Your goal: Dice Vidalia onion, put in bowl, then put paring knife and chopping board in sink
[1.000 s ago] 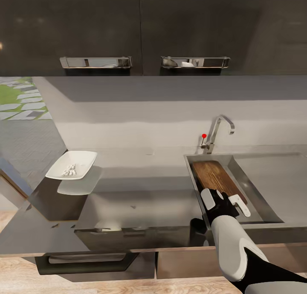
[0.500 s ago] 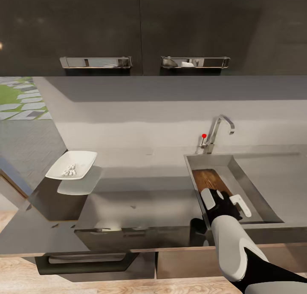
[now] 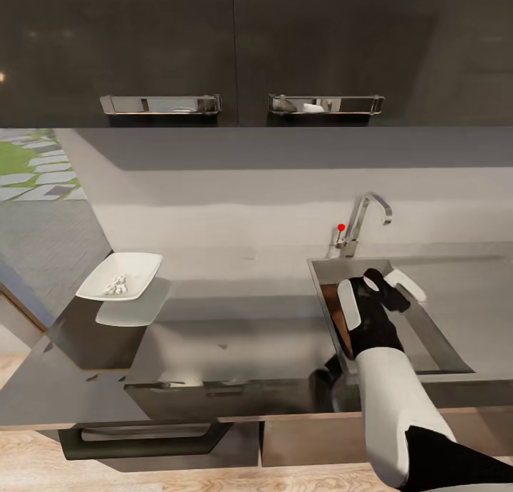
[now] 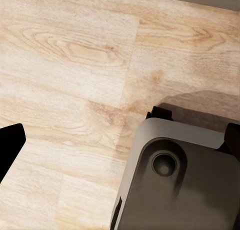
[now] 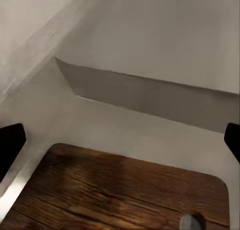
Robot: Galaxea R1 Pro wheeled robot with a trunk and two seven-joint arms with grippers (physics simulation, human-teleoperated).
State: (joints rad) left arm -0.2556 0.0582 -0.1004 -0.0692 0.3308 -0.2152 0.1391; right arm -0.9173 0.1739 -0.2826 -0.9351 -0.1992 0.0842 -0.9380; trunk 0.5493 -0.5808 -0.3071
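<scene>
Nearest, light wooden floor (image 4: 65, 55) under the left gripper (image 4: 122, 140), with the robot's grey base (image 4: 180, 185) beside; dark fingertips (image 4: 10, 145) at opposite sides of the left wrist view, spread wide, nothing between them.

Next, the metallic front edge of the countertop (image 3: 214, 314), glossy grey over dark cabinets.

At the sink's (image 3: 427, 335) near-left corner, the right arm reaching in over the rim. Right gripper (image 3: 381, 289) above the basin, white-padded fingers (image 3: 348, 303) splayed wide, gripping nothing. Beneath it, the chopping board (image 3: 336, 314) inside the basin along the left wall, mostly hidden by the hand in the head view. In the right wrist view, the board (image 5: 125, 195) lying on the basin floor, rounded corner and slot hole toward the gripper, grey basin wall beyond it, black fingertips (image 5: 11, 140) far apart at either side of it.

Paring knife and onion: cannot tell where.

Towards the countertop's left end, the white bowl (image 3: 121, 274), with small pale pieces (image 3: 114, 287) inside, well apart from the sink.

At the sink's far edge, the chrome faucet (image 3: 363, 224) with its red-tipped lever (image 3: 341, 228).

Farthest, pale backsplash, then dark upper cabinets with two metal handles (image 3: 160, 105).
</scene>
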